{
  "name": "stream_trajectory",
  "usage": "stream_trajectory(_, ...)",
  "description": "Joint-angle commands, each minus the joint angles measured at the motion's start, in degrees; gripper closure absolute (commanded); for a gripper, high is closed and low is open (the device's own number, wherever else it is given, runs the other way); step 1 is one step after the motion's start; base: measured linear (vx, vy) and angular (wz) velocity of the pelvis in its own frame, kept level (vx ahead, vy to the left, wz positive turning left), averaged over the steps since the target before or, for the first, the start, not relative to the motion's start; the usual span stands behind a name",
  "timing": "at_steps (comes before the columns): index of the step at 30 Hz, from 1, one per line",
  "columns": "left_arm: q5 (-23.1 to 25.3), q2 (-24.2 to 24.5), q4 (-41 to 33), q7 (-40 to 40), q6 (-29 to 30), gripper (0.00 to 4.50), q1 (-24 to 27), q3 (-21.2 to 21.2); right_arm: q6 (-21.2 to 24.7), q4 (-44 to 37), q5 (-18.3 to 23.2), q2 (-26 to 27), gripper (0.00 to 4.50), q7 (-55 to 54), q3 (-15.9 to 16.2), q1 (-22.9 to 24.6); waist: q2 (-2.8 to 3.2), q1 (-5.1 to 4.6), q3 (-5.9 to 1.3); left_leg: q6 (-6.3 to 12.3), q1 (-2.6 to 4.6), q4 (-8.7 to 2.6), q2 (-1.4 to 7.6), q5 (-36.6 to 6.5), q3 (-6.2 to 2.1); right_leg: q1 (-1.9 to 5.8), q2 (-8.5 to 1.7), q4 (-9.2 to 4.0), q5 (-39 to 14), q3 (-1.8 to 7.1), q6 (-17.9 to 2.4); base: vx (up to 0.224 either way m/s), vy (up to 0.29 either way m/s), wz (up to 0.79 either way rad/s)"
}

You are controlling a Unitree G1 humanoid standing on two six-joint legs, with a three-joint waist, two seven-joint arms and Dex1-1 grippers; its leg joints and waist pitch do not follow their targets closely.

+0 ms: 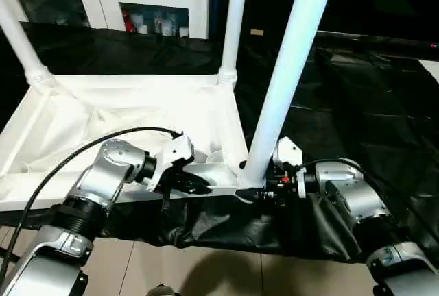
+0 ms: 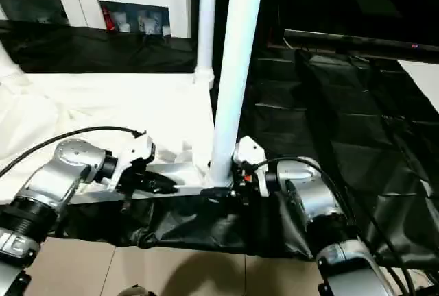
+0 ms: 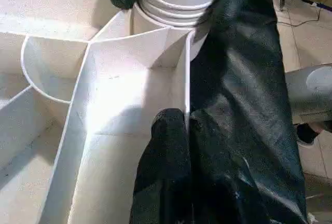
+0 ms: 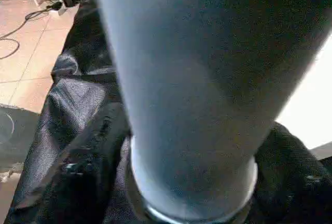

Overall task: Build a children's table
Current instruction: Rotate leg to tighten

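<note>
Table top [image 1: 137, 114] lying upside down on black cover [image 1: 357, 104], legs standing up. Left gripper [image 1: 195, 185] pinching shut on near rim. Right gripper [image 1: 264, 188] sitting at near leg [image 1: 285, 83] base, grip unclear. Plastic looks light, stiff, slick; hold legs low.

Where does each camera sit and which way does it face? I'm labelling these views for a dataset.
Left eye view: on the head, looking forward and down at the upturned tabletop; both silver forearms show, left tool at the near rim.
Right eye view: beside it, same scene; right tool at the base of the near leg.
Left wrist view: along a black finger at the rim, toward the corner socket.
Right wrist view: close against the leg's base.
Shared: both wrist views show that near corner and the black cover.
</note>
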Motion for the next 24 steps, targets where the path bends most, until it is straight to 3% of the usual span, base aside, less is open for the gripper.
stream_trajectory(1, -1.8, -1.7, -1.3, 0.8, -0.7, 4.5, -1.7, -0.5, 1.2, 0.2, -1.0, 1.9, 1.29, 2.2, 4.3, 1.7, 0.5, 0.04, -3.42, 1.85, 0.33, -3.84, 2.47, -13.8, -0.87, 2.79, -3.39, -4.06, -12.1, 2.69, -13.3, 0.0, 0.0, 0.0)
stream_trajectory(3, -0.8, -3.6, -0.9, 5.9, 0.1, 4.5, -1.2, 0.5, 1.7, 1.6, -1.7, 4.1, 1.53, -3.6, 3.1, 1.9, 0.85, 0.01, -3.39, 1.42, 0.38, -3.9, 2.47, -14.3, -0.89, 2.72, -3.4, -4.11, -12.0, 2.74, -13.2, 0.0, 0.0, 0.0)
stream_trajectory(6, -0.6, -4.9, -0.7, 8.5, 0.6, 4.5, -1.1, 1.2, 2.0, 2.3, -2.4, 5.5, 1.71, -8.0, 2.2, 1.9, 0.66, -0.32, -3.27, 0.22, 0.58, -4.11, 2.26, -16.5, -1.12, 2.64, -3.54, -4.63, -16.5, 2.72, -12.0, 0.0, 0.0, 0.0)
stream_trajectory(8, 0.4, -6.9, -0.2, 13.5, 1.0, 4.5, -1.3, 1.8, 2.1, 4.3, -3.6, 7.8, 1.75, -16.7, 0.3, 1.3, 0.85, -0.67, -3.03, -0.39, 0.59, -4.29, 2.28, -17.7, -1.2, 2.35, -3.53, -5.04, -19.5, 2.78, -10.9, 0.0, 0.0, 0.0)
stream_trajectory(10, 1.8, -10.1, 0.7, 19.4, 1.5, 4.5, -1.9, 1.9, 4.2, 7.3, -2.3, 13.0, 1.79, -29.0, -3.8, 0.1, 0.81, -0.94, -2.99, -1.35, 0.79, -4.38, 2.25, -18.9, -1.45, 2.22, -3.73, -5.39, -23.5, 2.77, -9.5, 0.0, 0.0, 0.0)
stream_trajectory(11, 2.4, -11.8, 1.2, 22.5, 2.0, 4.5, -2.4, 2.1, 4.3, 8.1, -2.0, 15.0, 1.8, -33.5, -5.0, -0.3, 1.07, -1.13, -3.04, -1.91, 0.87, -4.43, 2.21, -19.5, -1.55, 2.08, -3.81, -5.59, -24.4, 2.79, -9.1, 0.0, 0.0, 0.0)
stream_trajectory(15, 2.9, -15.5, 1.6, 27.5, 2.6, 4.5, -3.1, 2.3, 4.3, 10.4, -2.9, 18.7, 1.81, -42.1, -5.8, -2.0, 1.05, -1.95, -3.21, -1.47, 0.59, -4.42, 2.06, -19.5, -1.47, 2.19, -3.36, -5.37, -20.7, 2.82, -9.4, 0.0, 0.0, 0.0)
stream_trajectory(18, 3.1, -17.0, 1.3, 28.7, 2.4, 4.5, -2.9, 1.5, 3.2, 10.6, -3.6, 20.1, 1.81, -43.7, -5.4, -2.6, 1.11, -1.87, -3.4, -0.22, 0.33, -4.24, 1.93, -17.3, -1.33, 2.4, -3.39, -5.31, -19.3, 2.86, -8.9, 0.0, 0.0, 0.0)
stream_trajectory(19, 3.3, -17.3, 1.2, 28.9, 2.4, 4.5, -2.8, 1.5, 2.4, 10.7, -4.3, 20.2, 1.26, -44.2, -5.3, -2.7, 1.13, -1.89, -3.46, -0.05, 0.3, -4.18, 1.94, -16.8, -1.27, 2.36, -3.34, -5.26, -18.5, 2.88, -9.0, 0.0, 0.0, 0.0)
stream_trajectory(24, 3.2, -16.9, 0.2, 27.6, 1.1, 4.5, -1.9, 1.5, 1.6, 9.9, -3.2, 17.9, 0.82, -40.4, -6.3, -3.1, 1.11, -1.95, -3.51, 0.96, 0.21, -4.13, 1.96, -16.0, -1.12, 2.51, -3.22, -5.02, -15.9, 2.83, -9.9, 0.0, 0.0, 0.0)
